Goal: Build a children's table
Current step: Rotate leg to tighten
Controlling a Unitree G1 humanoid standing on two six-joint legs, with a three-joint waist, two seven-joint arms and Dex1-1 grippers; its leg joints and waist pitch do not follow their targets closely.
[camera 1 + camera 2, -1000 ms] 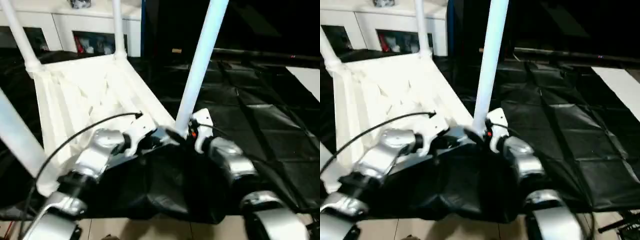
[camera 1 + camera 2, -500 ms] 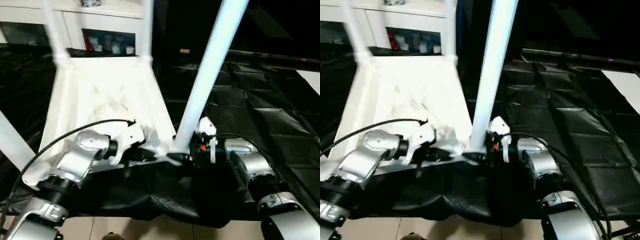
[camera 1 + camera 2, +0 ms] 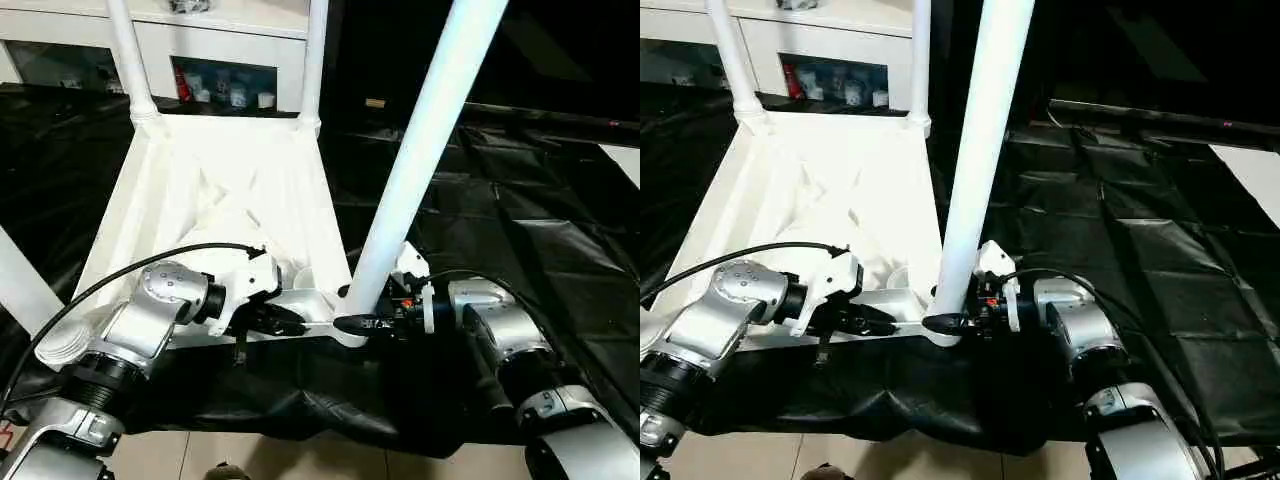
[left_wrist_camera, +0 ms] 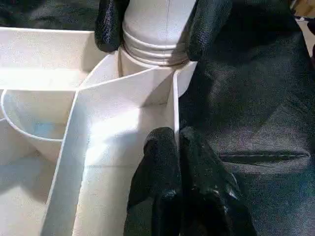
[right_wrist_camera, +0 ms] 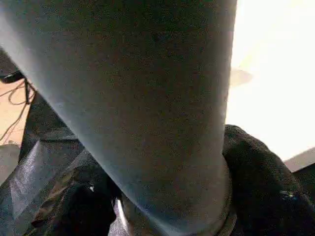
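Right gripper (image 4: 156, 27): my left wrist view shows its fingers clasping the leg (image 3: 420, 160) base.
Left gripper (image 4: 178, 147): clenched.
Table (image 3: 235, 190): white, upside down.

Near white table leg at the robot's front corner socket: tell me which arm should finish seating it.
Right, probably. The right claw has its fingers on both sides of the white tubular plastic leg just above the round corner socket. The left claw is shut, resting against the ribbed white tabletop beside it.

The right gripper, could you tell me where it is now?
The right gripper sits at the near right corner of the upturned tabletop, its fingers around the base of the leg standing there.
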